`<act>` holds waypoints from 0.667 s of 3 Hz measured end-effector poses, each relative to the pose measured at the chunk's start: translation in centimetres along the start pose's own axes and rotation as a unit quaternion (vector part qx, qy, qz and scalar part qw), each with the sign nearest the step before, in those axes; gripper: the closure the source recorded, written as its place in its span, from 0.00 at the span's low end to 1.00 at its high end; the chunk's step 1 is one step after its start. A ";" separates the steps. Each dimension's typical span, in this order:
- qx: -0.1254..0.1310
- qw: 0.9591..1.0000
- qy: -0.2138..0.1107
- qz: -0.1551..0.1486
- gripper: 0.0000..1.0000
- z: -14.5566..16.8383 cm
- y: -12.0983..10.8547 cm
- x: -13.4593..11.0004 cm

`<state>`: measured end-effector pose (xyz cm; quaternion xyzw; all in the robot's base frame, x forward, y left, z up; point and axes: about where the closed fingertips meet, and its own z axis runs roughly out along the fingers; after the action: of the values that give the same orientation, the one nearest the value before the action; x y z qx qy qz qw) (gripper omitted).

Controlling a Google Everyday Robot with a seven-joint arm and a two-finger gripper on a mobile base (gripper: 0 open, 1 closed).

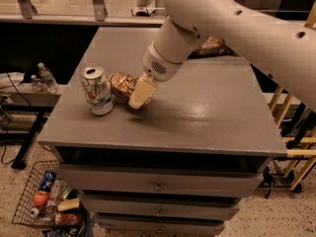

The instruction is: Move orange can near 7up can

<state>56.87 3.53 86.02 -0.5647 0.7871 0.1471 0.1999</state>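
The 7up can (97,90), white with a green and red logo, stands upright near the left edge of the grey cabinet top (197,117). The orange can (121,84) lies right beside it on its right, almost touching, partly hidden by my gripper. My gripper (135,98) is down at the orange can's right end, just above the cabinet top, at the end of the white arm (222,19) that comes in from the upper right.
A brown-yellow snack bag (211,45) lies at the back of the top, partly behind the arm. A wire basket (29,201) of bottles and cans sits on the floor at lower left. Water bottles (47,77) stand at the left. Wooden frames (291,147) stand at the right.
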 end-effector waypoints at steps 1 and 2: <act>-0.001 1.000 0.000 -0.001 0.00 0.1 0.1 -0.1; 0.029 1.000 -0.009 -0.004 0.00 -1.9 0.5 1.3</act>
<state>55.75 1.74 87.03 -0.5606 0.7869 0.1280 0.2239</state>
